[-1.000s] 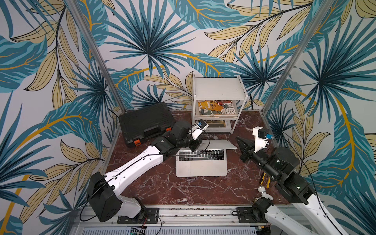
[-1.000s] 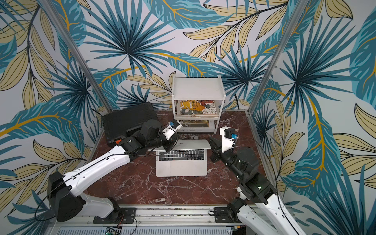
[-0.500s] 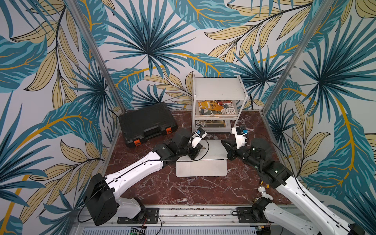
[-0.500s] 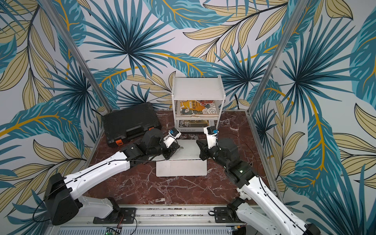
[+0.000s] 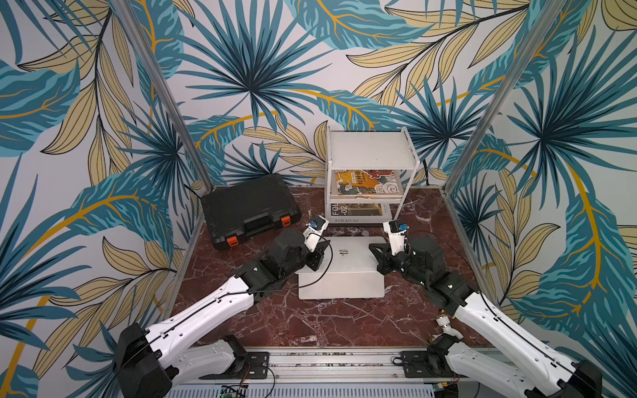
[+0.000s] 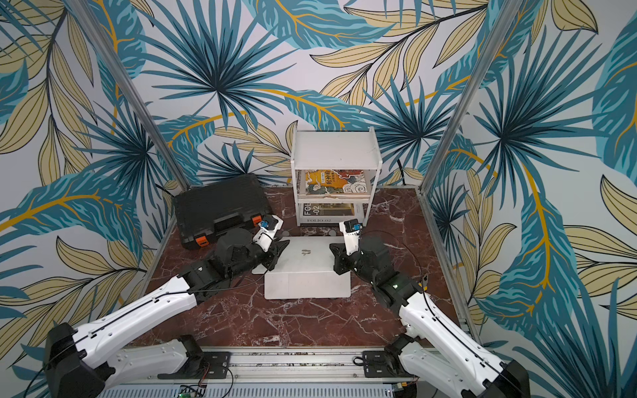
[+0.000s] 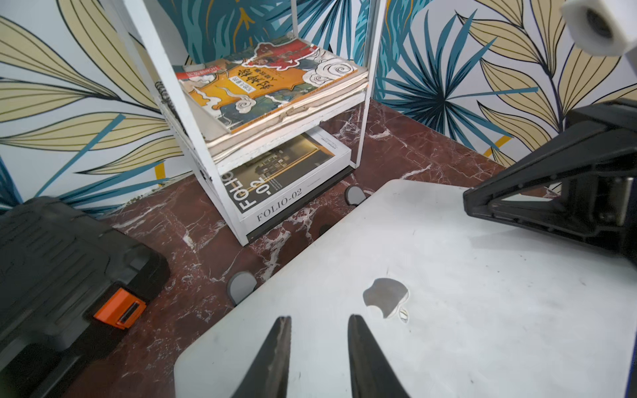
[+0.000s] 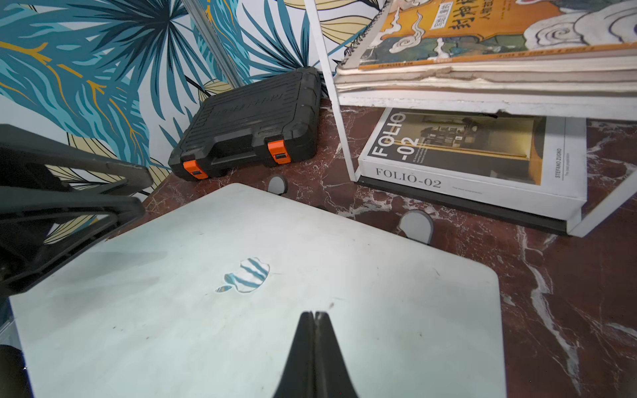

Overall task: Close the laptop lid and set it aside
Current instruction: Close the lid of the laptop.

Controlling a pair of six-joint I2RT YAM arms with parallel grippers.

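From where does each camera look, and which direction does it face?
Both top views: high in front, looking down at the laptop; left arm, right arm show.
Left wrist: over the laptop lid, facing the white shelf rack; left gripper open.
Right wrist: over the lid, facing the black case; right gripper shut.
Shared by wrists: the apple logo.

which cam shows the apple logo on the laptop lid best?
Right wrist: the apple logo sits large, whole and mid-frame on the laptop lid, mirroring the wallpaper. Left wrist also shows it whole, plain grey. In both top views it is only a small mark.
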